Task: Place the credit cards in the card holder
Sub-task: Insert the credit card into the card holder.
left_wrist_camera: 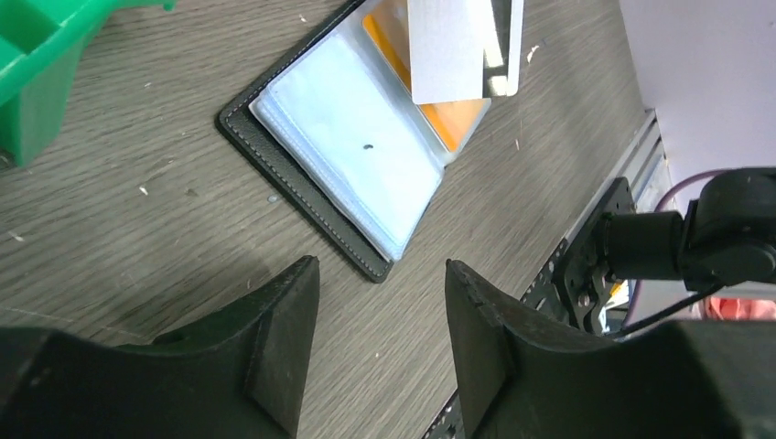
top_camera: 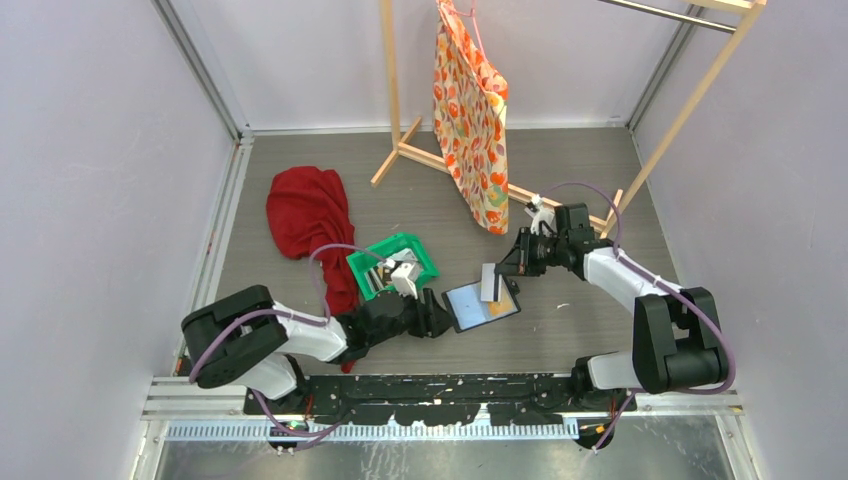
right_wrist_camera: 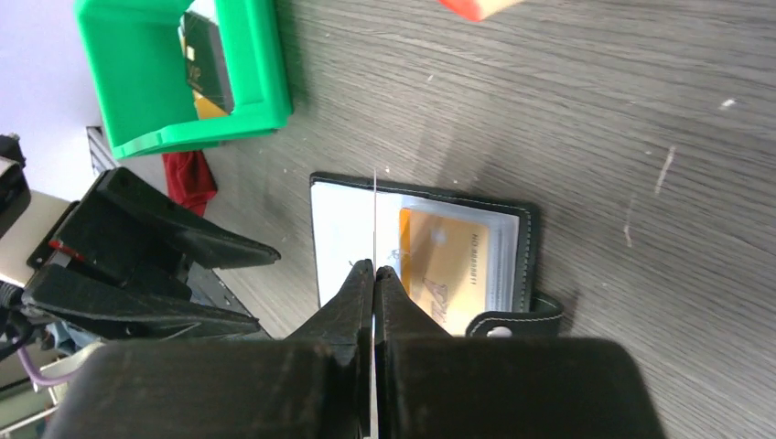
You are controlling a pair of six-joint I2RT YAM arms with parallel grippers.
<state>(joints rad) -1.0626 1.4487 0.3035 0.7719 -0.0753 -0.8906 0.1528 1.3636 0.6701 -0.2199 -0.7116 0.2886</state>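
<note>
The black card holder [top_camera: 482, 306] lies open on the table, pale blue sleeves up [left_wrist_camera: 352, 146], with an orange-yellow card [right_wrist_camera: 446, 265] inside a sleeve. My right gripper [top_camera: 503, 268] is shut on a whitish card [left_wrist_camera: 446, 50], held edge-on [right_wrist_camera: 375, 219] above the holder's middle. My left gripper [left_wrist_camera: 380, 302] is open and empty just near of the holder's corner [top_camera: 438, 312]. More cards [right_wrist_camera: 206, 69] stand in the green tray [top_camera: 393, 264].
A red cloth [top_camera: 312, 218] lies left of the tray. A wooden rack [top_camera: 420, 150] with a hanging patterned bag [top_camera: 472, 120] stands behind. The holder's snap tab [right_wrist_camera: 512, 318] sticks out on the right side.
</note>
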